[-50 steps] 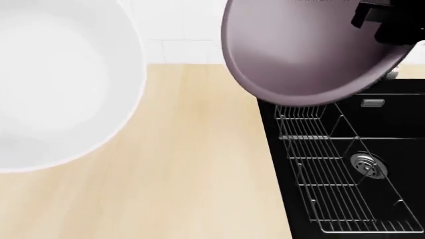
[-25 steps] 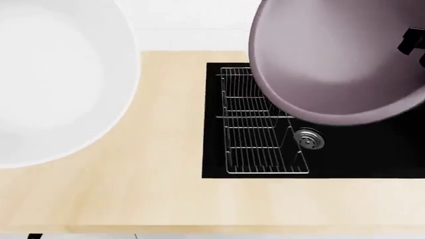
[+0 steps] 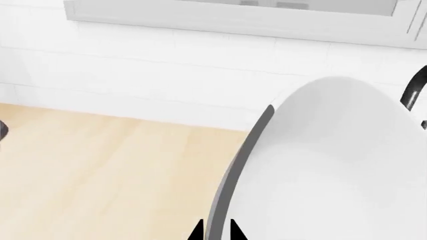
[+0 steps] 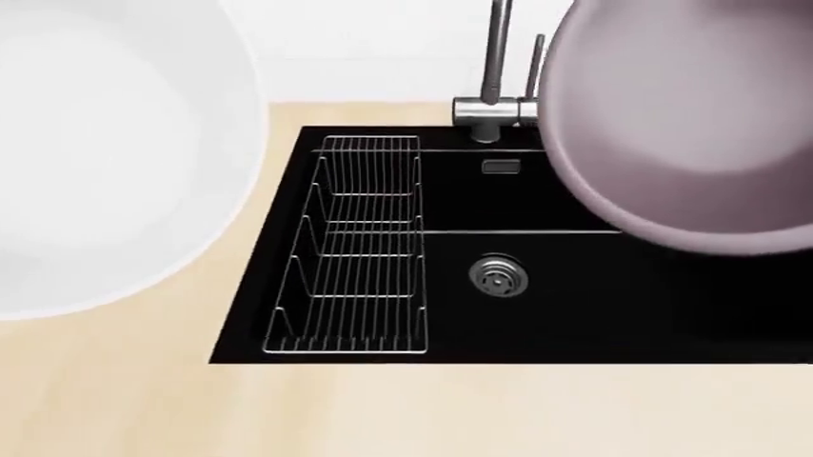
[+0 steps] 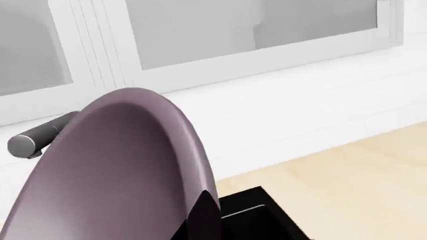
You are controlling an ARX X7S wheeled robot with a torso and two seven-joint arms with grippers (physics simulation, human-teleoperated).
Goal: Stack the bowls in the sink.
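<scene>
The glossy white round bowl (image 4: 109, 157) fills the head view's nine o'clock side above the pale wooden bench (image 4: 128, 400); the left tool (image 3: 215, 233) pinches its rim. The dark purplish-grey round bowl (image 4: 692, 119) hangs at two o'clock over the matte black rectangular sink (image 4: 572, 314), its rim clamped by the right tool (image 5: 200, 220). The wire rack (image 4: 356, 252) lies along the sink's nine o'clock side.

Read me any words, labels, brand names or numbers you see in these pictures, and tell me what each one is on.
None: no readable text in any view.
The white bowl, the purplish-grey bowl, the sink, the faucet and the wire rack are all unmarked.
The small plate on the sink's back wall is blank.
</scene>
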